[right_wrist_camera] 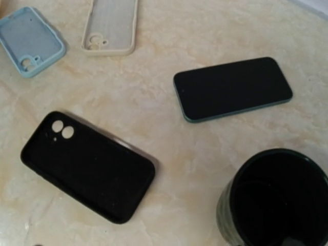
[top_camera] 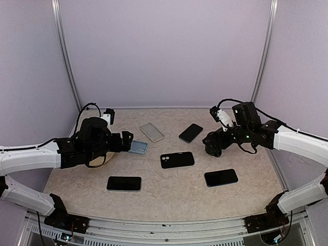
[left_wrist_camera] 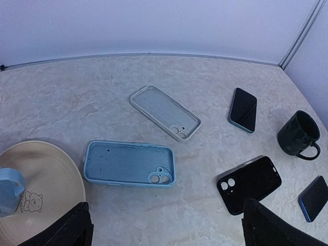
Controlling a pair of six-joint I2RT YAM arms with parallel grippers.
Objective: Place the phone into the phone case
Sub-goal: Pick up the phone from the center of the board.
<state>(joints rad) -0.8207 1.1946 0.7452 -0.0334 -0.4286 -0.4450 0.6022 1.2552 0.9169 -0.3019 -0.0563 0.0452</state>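
A beige marbled table (top_camera: 169,200) stood inside lilac walls (top_camera: 164,51). A phone (top_camera: 190,132) lay flat beyond the black case (top_camera: 177,160), apart from it. The left gripper (left_wrist_camera: 166,223) gaped wide, empty. The right gripper (top_camera: 210,139) hung by a mug (right_wrist_camera: 277,200); it was wide open.

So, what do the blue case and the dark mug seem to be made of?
The blue case looks like soft matte silicone or rubbery plastic: dull surface, rounded raised rim. The dark mug looks like glazed ceramic, perhaps coated metal: thick wall, faint sheen.

Soft, even light, faint shadows; right wrist view slightly blurred, perhaps out of focus.
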